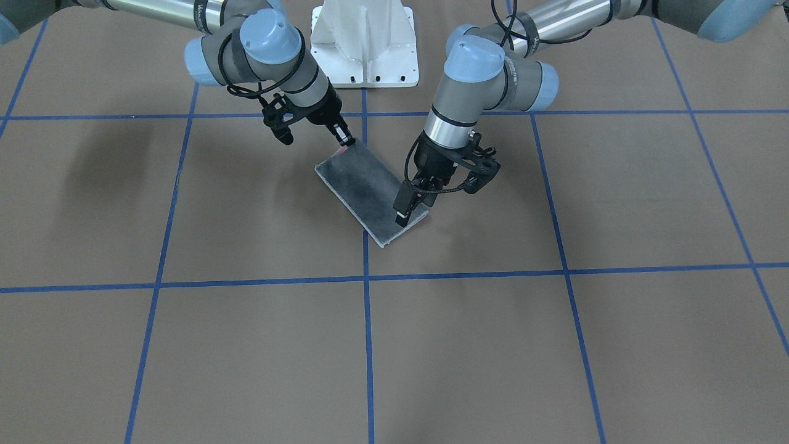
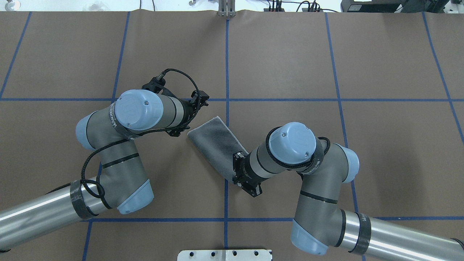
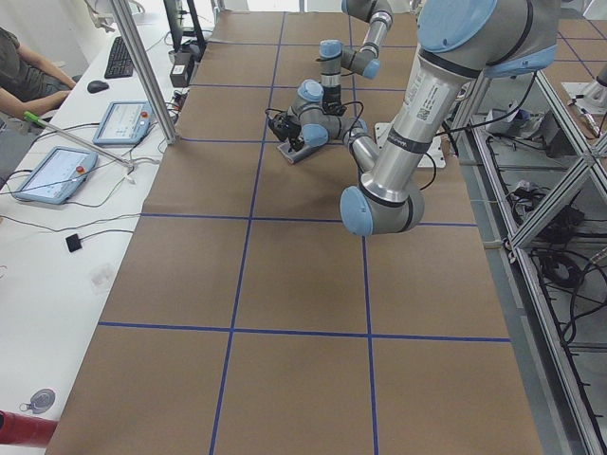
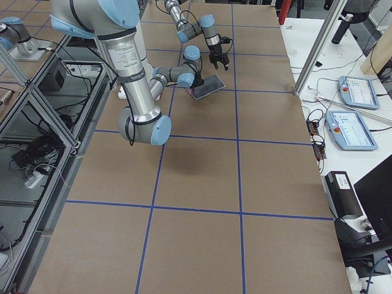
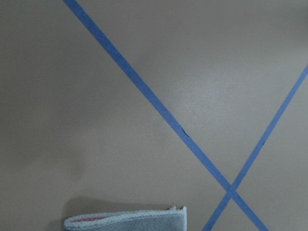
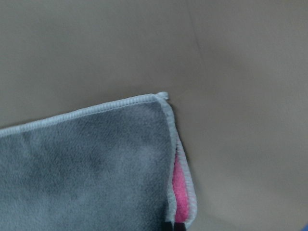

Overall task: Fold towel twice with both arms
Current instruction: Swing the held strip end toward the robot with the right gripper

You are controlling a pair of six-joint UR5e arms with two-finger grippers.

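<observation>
The towel point(image 1: 367, 185) lies on the brown table as a narrow folded rectangle, dark grey face up, with a pink sliver at its edges. It also shows in the overhead view point(image 2: 215, 139). My left gripper point(image 1: 402, 219) hovers near the towel's far short edge, with its jaws wide open. My right gripper point(image 1: 345, 140) pinches the corner nearest the robot, where pink shows. The left wrist view shows the folded edge point(image 5: 130, 221). The right wrist view shows a grey corner over the pink layer point(image 6: 86, 163). Only the right wrist view shows fingers.
The white pedestal base point(image 1: 365, 43) stands just behind the towel. Blue tape lines point(image 1: 367, 345) grid the brown table cover. Tablets and a keyboard lie on a side desk point(image 3: 57, 175) past the table's far edge, and an operator sits there.
</observation>
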